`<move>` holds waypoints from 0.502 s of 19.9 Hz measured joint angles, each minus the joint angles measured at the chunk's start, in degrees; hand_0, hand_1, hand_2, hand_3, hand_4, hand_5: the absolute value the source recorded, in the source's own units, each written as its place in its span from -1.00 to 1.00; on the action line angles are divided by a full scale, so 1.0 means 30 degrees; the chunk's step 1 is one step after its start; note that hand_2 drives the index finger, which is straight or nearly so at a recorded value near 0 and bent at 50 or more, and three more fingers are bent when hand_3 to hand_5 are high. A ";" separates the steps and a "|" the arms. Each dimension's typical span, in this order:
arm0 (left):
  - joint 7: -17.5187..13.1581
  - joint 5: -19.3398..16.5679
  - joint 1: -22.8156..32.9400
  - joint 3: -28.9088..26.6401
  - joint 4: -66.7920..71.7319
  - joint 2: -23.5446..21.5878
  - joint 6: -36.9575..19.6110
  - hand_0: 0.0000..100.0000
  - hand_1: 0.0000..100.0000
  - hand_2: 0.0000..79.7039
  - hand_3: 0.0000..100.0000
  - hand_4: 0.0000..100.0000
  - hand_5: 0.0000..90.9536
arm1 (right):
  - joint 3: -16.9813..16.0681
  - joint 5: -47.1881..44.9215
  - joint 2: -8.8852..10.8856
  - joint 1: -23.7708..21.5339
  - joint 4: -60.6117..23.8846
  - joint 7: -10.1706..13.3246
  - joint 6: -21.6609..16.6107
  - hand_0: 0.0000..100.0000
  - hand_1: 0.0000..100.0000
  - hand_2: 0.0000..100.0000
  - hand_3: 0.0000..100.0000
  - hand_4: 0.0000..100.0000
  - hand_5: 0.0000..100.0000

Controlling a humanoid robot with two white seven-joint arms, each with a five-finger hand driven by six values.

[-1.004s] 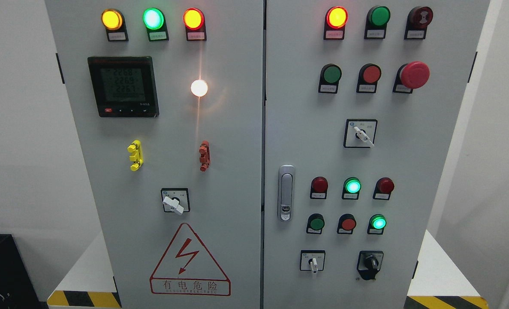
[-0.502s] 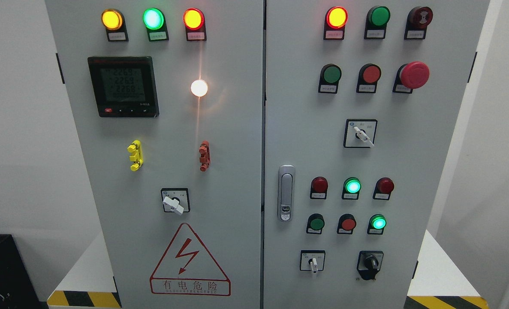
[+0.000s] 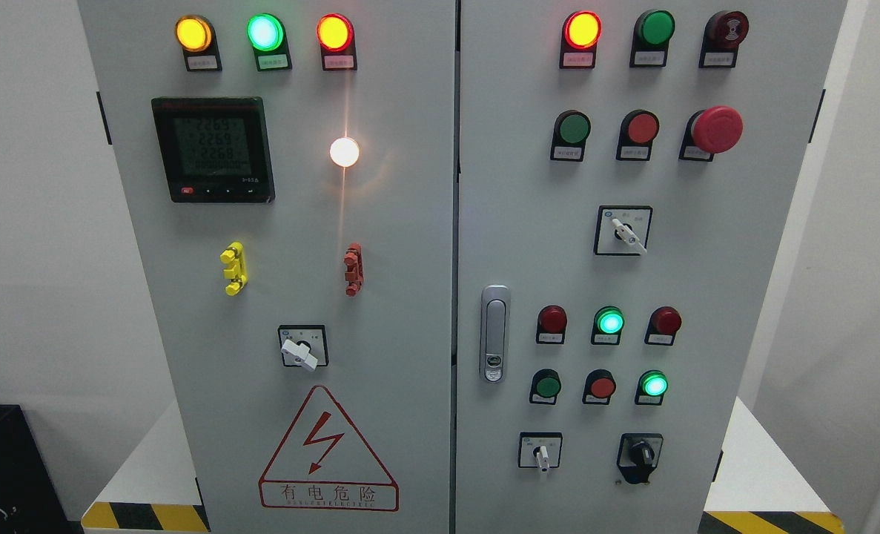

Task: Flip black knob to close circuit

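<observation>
Nothing on the cabinet (image 3: 410,222) has moved since the earlier frames; only the meter (image 3: 213,150) digits read differently.

Item: black knob (image 3: 640,452), rotary selector, on the right door near its bottom edge toward the lower right corner, just right of a white-handled selector (image 3: 540,452) and below a lit green lamp (image 3: 654,385). Grouped low with the other switches, likely for easy reach; its pointer seems roughly upright, though that is hard to read. Neither robot hand is in view, so finger state cannot be told. Task judged not yet begun.
</observation>
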State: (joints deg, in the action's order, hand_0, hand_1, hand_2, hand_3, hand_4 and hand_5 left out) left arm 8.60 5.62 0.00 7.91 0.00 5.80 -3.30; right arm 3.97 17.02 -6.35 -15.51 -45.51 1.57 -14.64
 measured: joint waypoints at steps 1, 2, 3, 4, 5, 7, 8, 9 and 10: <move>0.0000 0.0000 0.0000 0.0000 0.0000 0.0000 0.0000 -0.76 0.11 -1.00 -1.00 -1.00 -1.00 | -0.0111 0.0461 0.0000 -0.0009 -0.0552 0.0010 0.0026 -1.00 -0.76 -0.23 0.22 0.08 -0.09; 0.0001 0.0000 0.0000 0.0000 0.0000 0.0000 0.0000 -0.76 0.11 -1.00 -1.00 -1.00 -1.00 | -0.0217 0.0915 0.0000 -0.0026 -0.1143 0.0094 0.0061 -1.00 -0.76 -0.17 0.29 0.13 -0.01; 0.0000 0.0000 0.0000 0.0000 -0.0001 0.0000 0.0000 -0.76 0.11 -1.00 -1.00 -1.00 -1.00 | -0.0305 0.1300 0.0001 -0.0032 -0.1622 0.0262 0.0113 -1.00 -0.76 -0.09 0.35 0.19 0.07; 0.0000 0.0000 0.0000 0.0000 0.0000 0.0000 0.0000 -0.76 0.11 -1.00 -1.00 -1.00 -1.00 | -0.0393 0.1736 0.0002 -0.0040 -0.2199 0.0352 0.0198 -1.00 -0.76 -0.05 0.38 0.22 0.10; 0.0000 0.0000 0.0000 0.0000 0.0000 0.0000 0.0000 -0.76 0.11 -1.00 -1.00 -1.00 -1.00 | -0.0472 0.2174 0.0002 -0.0046 -0.2730 0.0472 0.0337 -1.00 -0.75 -0.01 0.42 0.26 0.14; 0.0000 0.0000 0.0000 0.0000 0.0000 0.0000 0.0000 -0.76 0.11 -1.00 -1.00 -1.00 -1.00 | -0.0612 0.2933 0.0002 -0.0055 -0.3840 0.0585 0.0600 -1.00 -0.76 0.08 0.49 0.32 0.23; 0.0001 0.0000 0.0000 0.0000 0.0000 0.0000 0.0000 -0.76 0.11 -1.00 -1.00 -1.00 -1.00 | -0.0675 0.3380 0.0002 -0.0059 -0.4368 0.0631 0.0809 -1.00 -0.77 0.13 0.53 0.36 0.28; 0.0000 0.0000 0.0000 0.0000 0.0000 0.0000 0.0000 -0.76 0.11 -1.00 -1.00 -1.00 -1.00 | -0.0731 0.3763 0.0002 -0.0063 -0.4937 0.0679 0.1002 -1.00 -0.79 0.18 0.58 0.39 0.33; 0.0001 0.0000 0.0000 0.0000 0.0000 0.0000 0.0000 -0.76 0.11 -1.00 -1.00 -1.00 -1.00 | -0.0780 0.4222 0.0002 -0.0065 -0.5424 0.0742 0.1160 -1.00 -0.80 0.21 0.62 0.42 0.37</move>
State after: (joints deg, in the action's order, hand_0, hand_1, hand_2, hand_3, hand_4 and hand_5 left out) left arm 8.61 5.62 0.00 7.91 0.00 5.80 -3.29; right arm 1.63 29.69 -6.34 -15.70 -61.79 3.80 -11.16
